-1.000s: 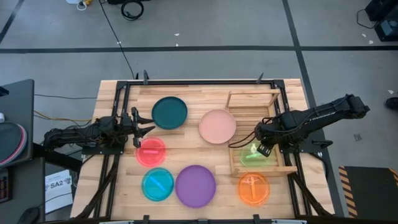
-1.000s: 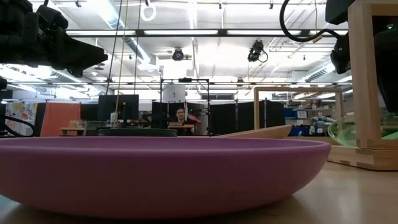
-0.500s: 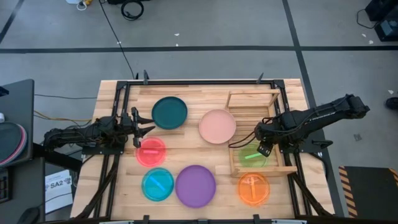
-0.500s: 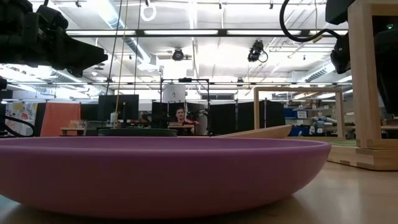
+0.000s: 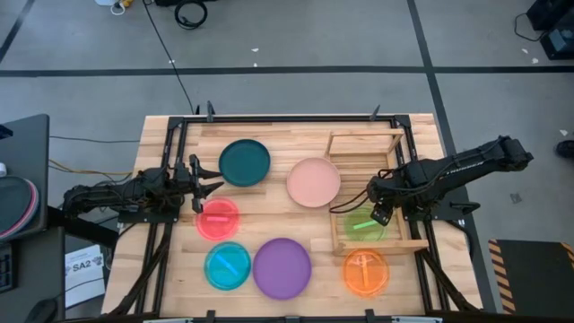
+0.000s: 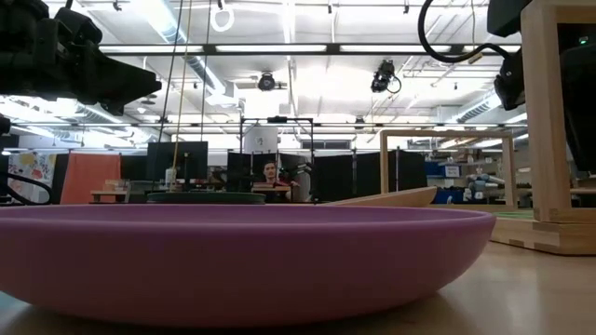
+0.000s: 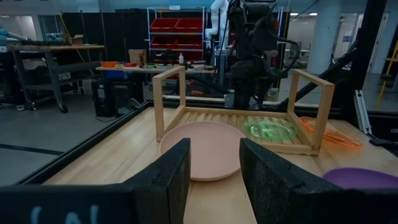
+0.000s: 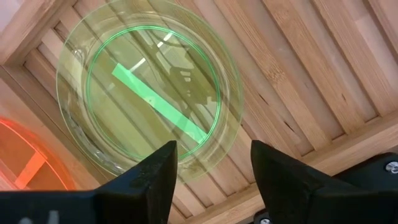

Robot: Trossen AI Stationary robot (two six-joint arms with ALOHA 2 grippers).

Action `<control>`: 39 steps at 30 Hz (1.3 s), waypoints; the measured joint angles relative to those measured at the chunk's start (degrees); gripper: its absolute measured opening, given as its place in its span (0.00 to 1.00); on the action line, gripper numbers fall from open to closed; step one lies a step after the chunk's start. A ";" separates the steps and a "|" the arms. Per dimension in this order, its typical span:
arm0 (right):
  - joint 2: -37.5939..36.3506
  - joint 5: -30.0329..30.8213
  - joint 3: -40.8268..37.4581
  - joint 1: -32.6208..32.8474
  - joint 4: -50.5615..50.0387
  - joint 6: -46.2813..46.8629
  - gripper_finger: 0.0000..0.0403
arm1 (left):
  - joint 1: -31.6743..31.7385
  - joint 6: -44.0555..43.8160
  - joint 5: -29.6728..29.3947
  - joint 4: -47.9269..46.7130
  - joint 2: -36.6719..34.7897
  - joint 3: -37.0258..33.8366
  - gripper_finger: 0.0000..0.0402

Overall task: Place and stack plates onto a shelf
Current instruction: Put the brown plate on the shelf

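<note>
The translucent green plate [image 5: 361,226] [image 8: 149,99] lies flat on the slatted base of the light-wood shelf [image 5: 368,139] [image 8: 298,81], at its near end. My right gripper [image 5: 381,213] [image 8: 214,165] hangs open just above the plate's far-right rim, touching nothing. My left gripper [image 5: 208,186] [image 7: 214,162] waits open above the table's left side, between the dark teal plate [image 5: 244,162] and the red-pink plate [image 5: 217,219]. The pale pink plate [image 5: 314,182] [image 7: 202,149] rests on the table beside the shelf's left rail.
The cyan plate [image 5: 227,266], purple plate [image 5: 282,267] [image 6: 242,256] and orange plate [image 5: 366,273] lie along the near edge, the orange one just outside the shelf's near rail. The shelf's far half shows bare slats. Raised rails frame the shelf [image 7: 314,118].
The green plate, raised and tilted under my right gripper a second ago, has sunk onto the shelf's slats and dropped out of the low view. It now lies flat. Both arms have barely moved.
</note>
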 joint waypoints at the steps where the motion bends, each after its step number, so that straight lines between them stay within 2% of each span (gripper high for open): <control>1: 0.00 0.04 0.00 0.00 0.00 0.00 0.52 | 0.00 0.00 0.00 -0.01 0.00 0.00 0.36; 7: 0.00 0.92 0.00 -0.24 3.15 0.00 0.52 | 0.02 0.00 0.01 0.00 -0.01 0.00 0.36; 13: 0.00 10.18 0.00 -2.44 10.39 0.08 0.52 | 0.02 0.00 0.01 0.00 0.00 0.00 0.36; 19: 0.00 18.72 0.00 -7.31 17.89 9.53 0.52 | 0.02 0.00 0.01 -0.01 0.01 0.00 0.36; 22: 0.00 19.28 0.00 -9.92 23.18 10.13 0.51 | 0.01 0.00 0.00 -0.02 0.00 0.00 0.36; 29: 0.67 19.19 0.00 -14.27 33.97 4.95 0.51 | 0.02 0.01 0.00 -0.01 0.00 0.00 0.36; 39: 11.12 19.42 0.00 -19.89 36.47 4.30 0.51 | 0.01 0.01 0.01 0.00 0.00 0.00 0.36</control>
